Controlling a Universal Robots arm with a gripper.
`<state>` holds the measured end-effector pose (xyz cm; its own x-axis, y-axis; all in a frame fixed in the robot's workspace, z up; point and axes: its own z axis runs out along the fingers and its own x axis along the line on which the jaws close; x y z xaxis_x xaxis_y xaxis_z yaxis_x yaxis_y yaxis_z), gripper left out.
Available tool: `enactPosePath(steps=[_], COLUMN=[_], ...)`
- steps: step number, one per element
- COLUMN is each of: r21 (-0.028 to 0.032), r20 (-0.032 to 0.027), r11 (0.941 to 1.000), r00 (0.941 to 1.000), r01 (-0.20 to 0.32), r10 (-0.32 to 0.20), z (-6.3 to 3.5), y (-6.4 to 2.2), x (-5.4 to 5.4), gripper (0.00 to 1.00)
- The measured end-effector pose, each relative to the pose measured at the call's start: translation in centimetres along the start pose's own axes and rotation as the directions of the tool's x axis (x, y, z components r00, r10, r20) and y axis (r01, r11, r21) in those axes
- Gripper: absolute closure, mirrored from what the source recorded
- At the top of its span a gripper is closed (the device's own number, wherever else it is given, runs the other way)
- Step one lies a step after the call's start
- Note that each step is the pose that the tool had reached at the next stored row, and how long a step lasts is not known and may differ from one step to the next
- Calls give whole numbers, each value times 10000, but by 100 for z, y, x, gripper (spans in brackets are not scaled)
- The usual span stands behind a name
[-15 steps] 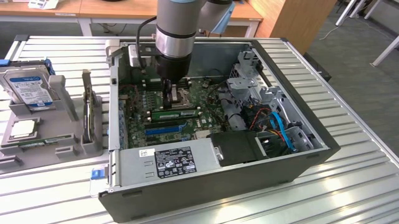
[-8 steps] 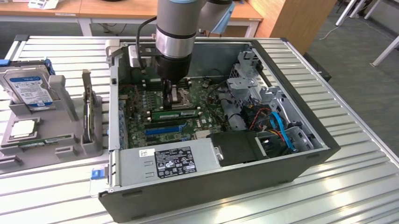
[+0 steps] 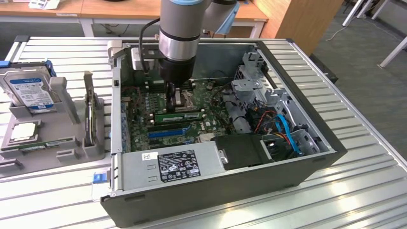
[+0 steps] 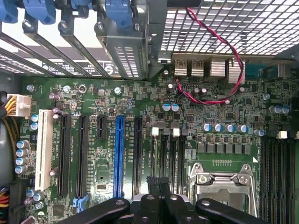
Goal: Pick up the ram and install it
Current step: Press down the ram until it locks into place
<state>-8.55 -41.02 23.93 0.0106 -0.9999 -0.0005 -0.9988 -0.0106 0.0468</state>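
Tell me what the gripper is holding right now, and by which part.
Nothing is held. The gripper is shut, its tips pressed together with nothing between them, above the motherboard beside the CPU socket.

Open case (image 3: 299, 164) lay mid-frame on table (image 3: 356, 200). Motherboard (image 3: 190, 126) sat inside; power supply (image 3: 171, 164) at its lower edge. Holder (image 3: 57, 143) with hard drive (image 3: 28, 88) stood at exterior view's left.

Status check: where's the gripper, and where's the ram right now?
Gripper shut, empty, low inside the case over the motherboard, beside the CPU socket. Ram seated in its slot. Nothing in the way.
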Motion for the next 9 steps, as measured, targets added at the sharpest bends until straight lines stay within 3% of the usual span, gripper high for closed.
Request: enactPosePath(steps=[9], r21=[0], r20=[-1], r11=[10000], r00=[10000], r01=[-1], r10=[1], z=[30], y=[-1], x=[3], gripper=[90])
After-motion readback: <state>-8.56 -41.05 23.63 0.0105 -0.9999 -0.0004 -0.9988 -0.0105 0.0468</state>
